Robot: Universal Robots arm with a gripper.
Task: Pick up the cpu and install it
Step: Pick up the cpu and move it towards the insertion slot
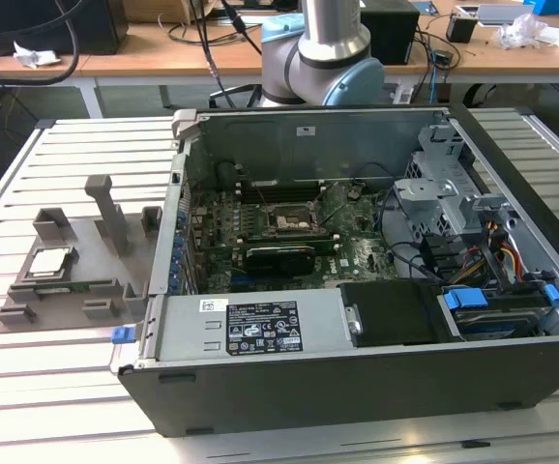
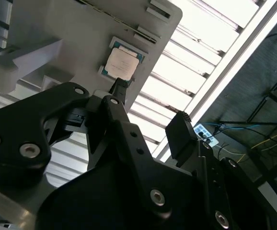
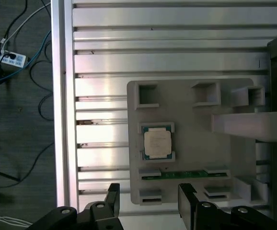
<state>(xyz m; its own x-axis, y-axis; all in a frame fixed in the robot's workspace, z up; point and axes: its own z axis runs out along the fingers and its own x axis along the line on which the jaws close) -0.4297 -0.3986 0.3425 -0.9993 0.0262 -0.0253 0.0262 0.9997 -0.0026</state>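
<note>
The cpu point(image 1: 49, 262) is a small silver square lying flat in a recess of the grey fixture point(image 1: 105, 253), on the exterior view's left, outside the computer case. Both wrist views look down on the cpu point(image 3: 157, 142) point(image 2: 122, 64) from well above. My gripper point(image 3: 149, 200) point(image 2: 150, 109) hangs over the fixture's edge with its black fingers point(image 3: 112, 195) spread apart and nothing between them, clear of the chip. Inside the case, the dark motherboard socket point(image 1: 294, 220) sits in the middle of the green board.
The open computer case point(image 1: 357, 251) lies on a slatted metal table point(image 1: 57, 387), with drive cages and cables on the exterior view's right. The fixture has an upright post point(image 1: 108, 208) and a green memory strip point(image 3: 181, 173) beside the chip. Cables and a power strip point(image 3: 4, 56) lie on the floor.
</note>
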